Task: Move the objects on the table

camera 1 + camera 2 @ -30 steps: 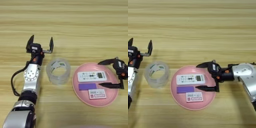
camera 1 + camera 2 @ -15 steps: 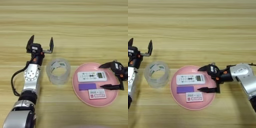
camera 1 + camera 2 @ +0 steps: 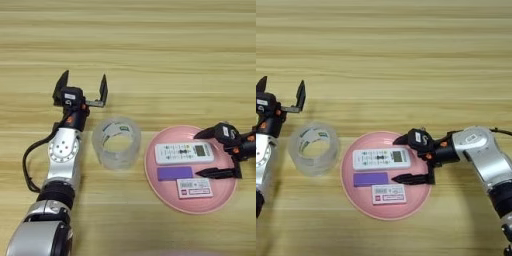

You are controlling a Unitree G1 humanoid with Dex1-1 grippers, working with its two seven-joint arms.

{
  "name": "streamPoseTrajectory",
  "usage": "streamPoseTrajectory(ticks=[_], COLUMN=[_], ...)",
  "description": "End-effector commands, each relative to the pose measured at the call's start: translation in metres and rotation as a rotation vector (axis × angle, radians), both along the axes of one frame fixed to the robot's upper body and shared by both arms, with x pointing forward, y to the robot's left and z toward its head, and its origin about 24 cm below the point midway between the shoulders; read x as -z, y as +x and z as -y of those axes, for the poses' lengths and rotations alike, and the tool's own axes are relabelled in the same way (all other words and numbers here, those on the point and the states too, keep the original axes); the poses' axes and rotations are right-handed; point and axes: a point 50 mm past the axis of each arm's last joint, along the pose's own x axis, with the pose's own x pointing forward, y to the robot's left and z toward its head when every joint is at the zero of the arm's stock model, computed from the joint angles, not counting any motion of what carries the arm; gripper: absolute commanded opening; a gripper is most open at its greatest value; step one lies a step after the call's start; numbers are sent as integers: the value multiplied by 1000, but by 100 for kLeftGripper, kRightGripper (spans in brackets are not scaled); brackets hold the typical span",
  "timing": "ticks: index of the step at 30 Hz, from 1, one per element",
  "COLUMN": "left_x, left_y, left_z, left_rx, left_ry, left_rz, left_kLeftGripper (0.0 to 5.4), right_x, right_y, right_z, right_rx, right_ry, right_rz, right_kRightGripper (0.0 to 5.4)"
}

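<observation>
The white remote control (image 3: 381,158) lies across the upper part of the round pink plate (image 3: 416,201). Below it sits the flat purple block (image 3: 370,178), and the small white box with a red edge (image 3: 389,193) lies in front of that. My right gripper (image 3: 400,158) is open at the remote's right end, one finger above it and the other finger (image 3: 408,178) low over the plate beside the purple block. My left gripper (image 3: 82,86) is open above the table, up and left of the clear tape roll (image 3: 116,142), holding nothing.
The tape roll stands on the light wood-grain table (image 3: 150,50) just left of the plate. My left arm (image 3: 62,160) runs along the left side from the bottom edge; the right arm (image 3: 486,165) comes in from the lower right.
My right gripper has come down over the plate's right side, its open fingers still flanking the remote's right end. The left arm has not moved.
</observation>
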Motion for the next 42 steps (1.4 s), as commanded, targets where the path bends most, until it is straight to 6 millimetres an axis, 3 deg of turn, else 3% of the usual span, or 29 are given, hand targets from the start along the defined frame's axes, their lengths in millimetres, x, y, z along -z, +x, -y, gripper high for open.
streamPoseTrajectory(ticks=[1,8,26,34,42], left_x=[-1,-1,-1,-1,-2], left_y=[1,1,1,2,2], left_z=[0,-1,-1,-2,-2], left_rx=[-2,-3,-3,-3,-3], left_ry=[-6,-5,-5,-5,-6], left_rz=[9,8,9,8,10], left_kLeftGripper=[540,540,540,540,540], right_x=[-2,3,2,-1,-25], right_y=[5,4,5,5,13], right_z=[0,1,0,-1,1], right_rx=[-1,-13,-20,-20,17], right_ry=[-23,-46,-46,-25,48], right_rz=[15,6,12,23,110], right_kRightGripper=[538,504,294,289,289])
